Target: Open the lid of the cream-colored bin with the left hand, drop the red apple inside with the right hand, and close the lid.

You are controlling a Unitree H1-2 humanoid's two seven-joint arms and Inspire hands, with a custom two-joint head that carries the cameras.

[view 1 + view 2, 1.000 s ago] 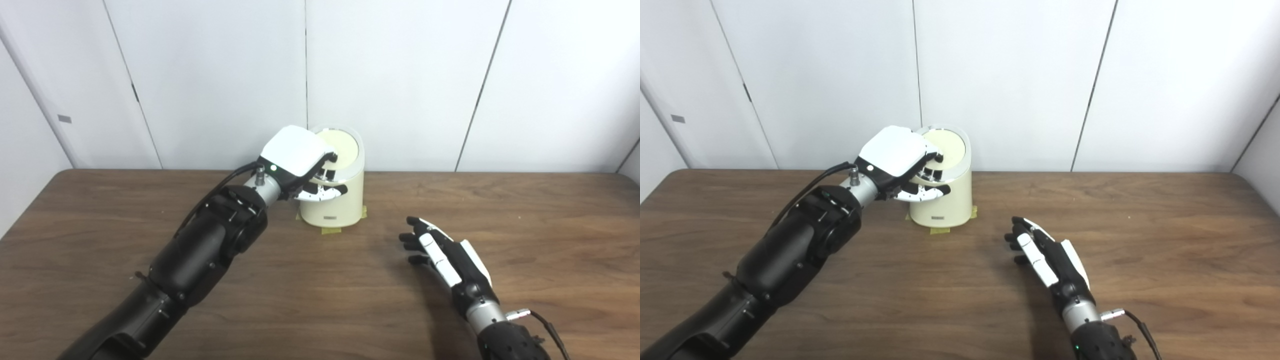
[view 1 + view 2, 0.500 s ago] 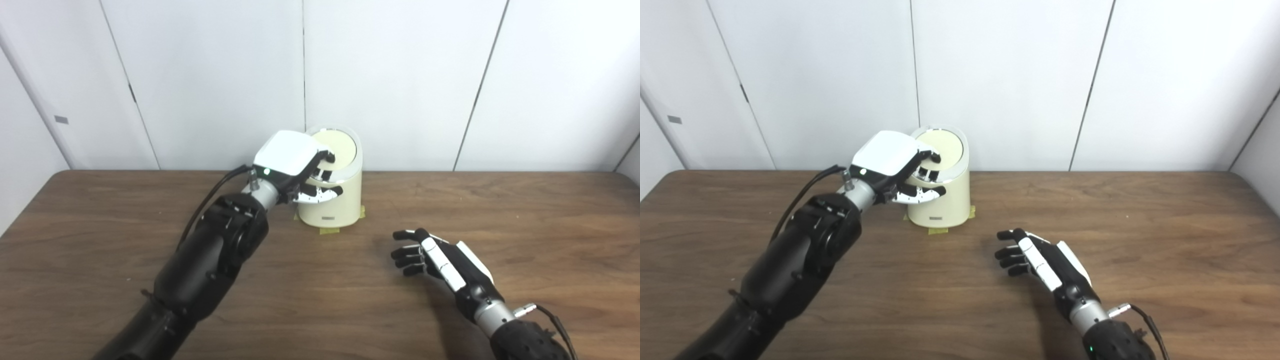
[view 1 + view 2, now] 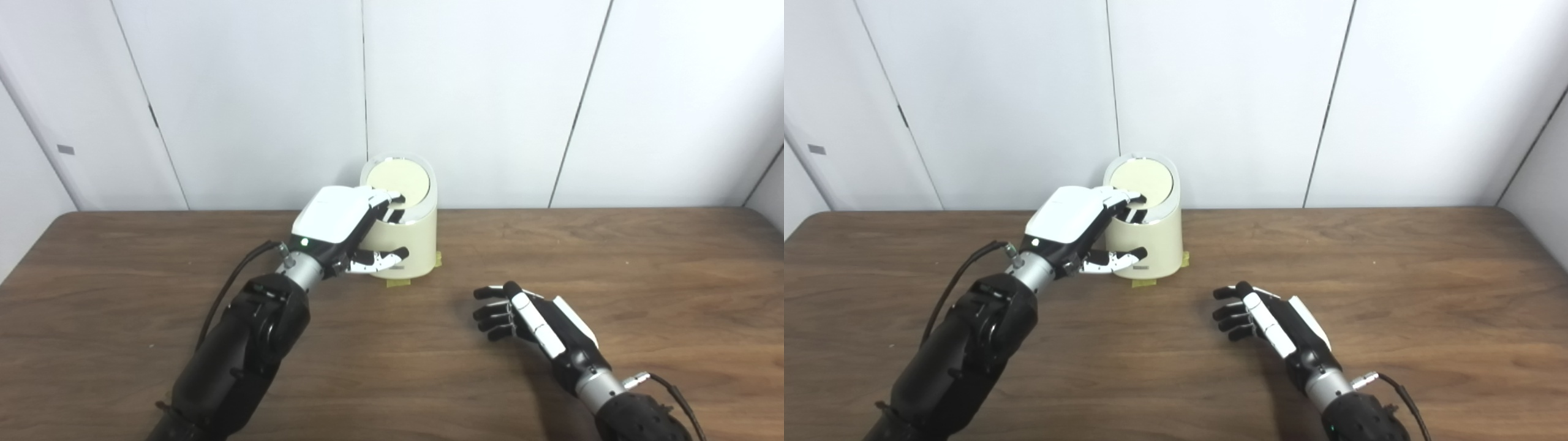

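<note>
Fingers of the left hand are reaching over the near-left rim of the cream-colored bin, spread loosely and gripping nothing, with their tips lying at the edge of the lid; whether they are actually pressing on it is not clear. Its thumb is pointing right across the front of the bin, low on the wall.

Going from large to small: the brown wooden table is filling the lower part of both views, backed by white wall panels. The left arm is stretching from the near-left corner toward the bin. The bin is standing upright at the far middle of the table, close to the wall, with its round lid lying flat and closed in the top ring. The right hand is hovering near the table to the right of and nearer than the bin, well apart from it, fingers moderately apart and slightly curled, holding nothing. Yellowish tape is showing at the foot of the bin. No red apple is showing in either view.
</note>
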